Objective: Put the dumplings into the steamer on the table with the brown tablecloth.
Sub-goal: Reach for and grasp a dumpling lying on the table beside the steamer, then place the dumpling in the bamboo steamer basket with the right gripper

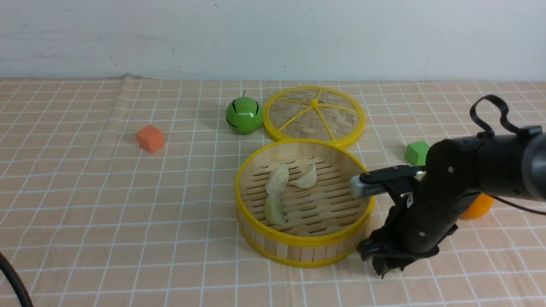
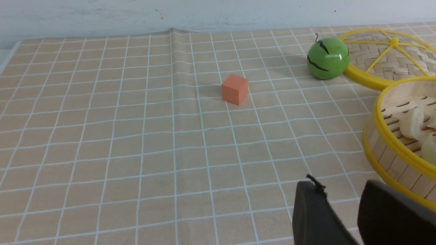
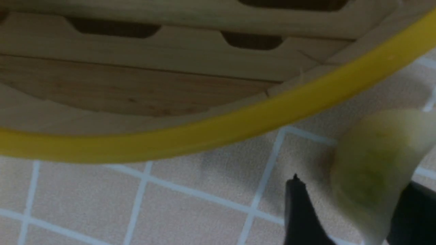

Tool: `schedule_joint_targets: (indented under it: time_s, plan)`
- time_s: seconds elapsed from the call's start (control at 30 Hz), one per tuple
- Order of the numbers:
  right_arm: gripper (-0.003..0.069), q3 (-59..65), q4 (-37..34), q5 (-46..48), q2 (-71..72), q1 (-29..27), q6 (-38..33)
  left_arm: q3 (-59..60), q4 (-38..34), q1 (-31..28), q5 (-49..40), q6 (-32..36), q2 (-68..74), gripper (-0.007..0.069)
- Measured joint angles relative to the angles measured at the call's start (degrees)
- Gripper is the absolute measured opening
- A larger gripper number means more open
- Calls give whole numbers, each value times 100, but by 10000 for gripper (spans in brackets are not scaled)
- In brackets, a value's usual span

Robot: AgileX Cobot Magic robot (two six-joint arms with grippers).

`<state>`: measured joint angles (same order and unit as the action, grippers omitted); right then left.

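The right gripper [image 3: 354, 204] was closing its black jaws on a glossy pale-green crescent dumpling [image 3: 374, 160]. It sat low over the light brown checked tablecloth [image 1: 106, 204], just outside the front-right wall of the round bamboo steamer with yellow rims [image 1: 294, 249]. Three whitish dumplings [image 1: 277, 181] lay inside the steamer, toward its left half. The left gripper [image 2: 340, 190], off to the steamer's left, stood partly open and empty.
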<state>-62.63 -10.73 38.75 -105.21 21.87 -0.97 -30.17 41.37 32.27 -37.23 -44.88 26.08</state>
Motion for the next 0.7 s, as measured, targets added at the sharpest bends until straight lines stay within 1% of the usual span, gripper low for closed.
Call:
schedule_joint_targets:
  time_s: [0.03,0.1,0.23,0.3,0.4,0.5,0.53,0.57,0.6,0.7]
  plan:
    - [243,0,7,23,0,0,11,0,0,0,0,0,0,207]
    - [139,-19,89,177,107,0,-6,0,0,0,0,0,0,207]
    - [136,-210,317,498,510,0,-137,0,0,0,0,0,0,207]
    - [136,-561,453,781,925,0,-157,0,0,0,0,0,0,210]
    - [136,-872,420,856,1167,0,-163,0,0,0,0,0,0,211]
    - [136,-1266,-173,550,1293,0,-423,0,0,0,12,0,0,215]
    - [136,-1295,-500,369,1268,0,-582,0,0,0,28,0,0,215]
    - [136,-1302,-557,263,1253,0,-650,0,0,0,34,0,0,215]
    - [136,-1321,-990,72,1165,0,-903,0,0,0,54,0,0,216]
    - [136,-1318,-1880,-69,892,0,-1421,0,0,0,80,0,0,217]
